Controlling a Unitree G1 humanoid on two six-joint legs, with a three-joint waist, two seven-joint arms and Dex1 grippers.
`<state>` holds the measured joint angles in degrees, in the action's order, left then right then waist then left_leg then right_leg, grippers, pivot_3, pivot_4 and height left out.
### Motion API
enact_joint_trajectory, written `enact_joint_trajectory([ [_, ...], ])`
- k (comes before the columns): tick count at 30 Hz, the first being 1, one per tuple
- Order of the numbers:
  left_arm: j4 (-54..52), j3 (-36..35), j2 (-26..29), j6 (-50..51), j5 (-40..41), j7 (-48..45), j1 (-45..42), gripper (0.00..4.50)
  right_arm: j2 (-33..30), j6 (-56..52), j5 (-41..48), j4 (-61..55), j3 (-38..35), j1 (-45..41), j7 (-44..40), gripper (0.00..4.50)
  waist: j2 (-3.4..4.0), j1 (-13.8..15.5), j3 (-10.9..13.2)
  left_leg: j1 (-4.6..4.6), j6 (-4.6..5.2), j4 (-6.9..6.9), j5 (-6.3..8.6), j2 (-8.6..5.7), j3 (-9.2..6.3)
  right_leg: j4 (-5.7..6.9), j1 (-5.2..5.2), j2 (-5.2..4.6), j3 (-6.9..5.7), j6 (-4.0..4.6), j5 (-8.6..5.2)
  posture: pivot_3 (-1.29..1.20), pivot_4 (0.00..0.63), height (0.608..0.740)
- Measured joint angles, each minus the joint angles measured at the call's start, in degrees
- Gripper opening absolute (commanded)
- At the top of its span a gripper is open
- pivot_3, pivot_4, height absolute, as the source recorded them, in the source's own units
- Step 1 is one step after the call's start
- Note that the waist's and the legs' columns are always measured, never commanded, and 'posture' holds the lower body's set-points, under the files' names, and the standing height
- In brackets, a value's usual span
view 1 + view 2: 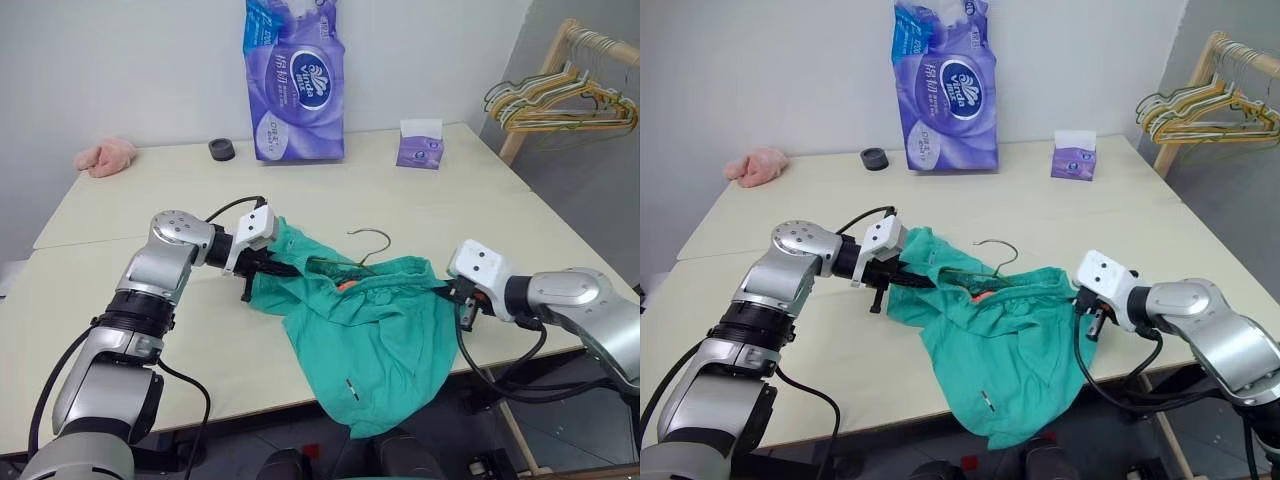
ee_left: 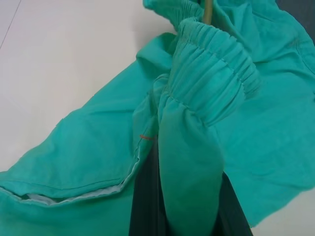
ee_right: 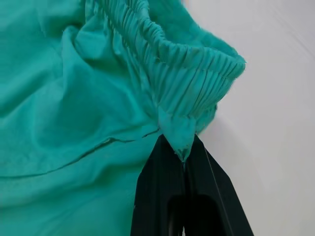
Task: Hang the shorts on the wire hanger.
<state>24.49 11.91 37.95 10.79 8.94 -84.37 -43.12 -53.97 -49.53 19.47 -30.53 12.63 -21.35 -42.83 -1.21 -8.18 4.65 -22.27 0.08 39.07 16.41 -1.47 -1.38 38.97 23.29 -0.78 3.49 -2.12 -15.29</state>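
- The shorts (image 1: 365,335) hang over the table's (image 1: 90,330) near edge, their lower part drooping past it — the waistband is stretched between both grippers.
- The right gripper (image 3: 183,153) has its jaws pinched shut on a fold of the gathered waistband.
- The left gripper (image 1: 262,272) is clamped on the waistband's other end.
- The wire hanger (image 1: 368,245) is in the shorts' waist opening, its hook showing, the rest under the cloth.
- Farther back: a purple tissue pack (image 1: 296,82), a small tissue box (image 1: 420,144), a black ring (image 1: 221,149), a pink cloth (image 1: 106,156) — and coloured hangers (image 1: 560,105) on a rack.

pale worktop (image 1: 120,330) has a purple tissue pack (image 1: 296,80) at the back, black cap (image 1: 221,149) and pink cloth (image 1: 105,156) to its left, small tissue box (image 1: 420,145) right, shorts (image 1: 360,320) in front.
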Motion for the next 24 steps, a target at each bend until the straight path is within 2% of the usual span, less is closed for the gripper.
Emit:
enact_joint_trajectory([
  [1,-0.10,0.00,-0.03,-0.03,0.00,0.00,0.07,0.00,0.46,0.13,-0.04,-0.71,0.11,-0.26,-0.32,0.03,0.00,0.00,0.00,0.00,0.00,0.00,0.00,0.00,-0.01,0.00,0.00,0.00,-0.01,0.00,0.00,-0.20,0.057,0.740],
  [11,-0.23,0.02,-0.14,-0.43,-0.03,-0.08,0.34,0.00,1.64,-0.74,-0.78,-3.05,0.37,-1.48,-0.66,3.38,0.00,0.03,0.00,0.00,0.00,0.00,0.00,0.00,-0.02,0.00,0.00,-0.03,-0.02,0.00,0.00,-0.21,0.061,0.740],
  [18,-0.20,0.04,-0.63,-1.22,-0.04,-0.11,0.34,0.00,-0.27,-3.29,-1.11,-1.05,-0.22,0.85,-1.24,3.38,0.00,-0.06,0.00,0.00,0.00,0.00,0.00,0.00,-0.02,0.00,0.00,-0.04,-0.04,0.00,0.00,-0.21,0.060,0.740],
  [24,-0.16,0.06,-1.23,-1.49,-0.06,-0.14,0.30,0.00,4.65,-2.10,-3.25,10.37,4.49,-4.71,-3.14,3.38,0.00,-0.52,0.00,0.01,0.00,-0.01,0.00,0.00,0.00,0.00,0.01,-0.04,-0.03,0.01,0.00,-0.20,0.056,0.740],
])
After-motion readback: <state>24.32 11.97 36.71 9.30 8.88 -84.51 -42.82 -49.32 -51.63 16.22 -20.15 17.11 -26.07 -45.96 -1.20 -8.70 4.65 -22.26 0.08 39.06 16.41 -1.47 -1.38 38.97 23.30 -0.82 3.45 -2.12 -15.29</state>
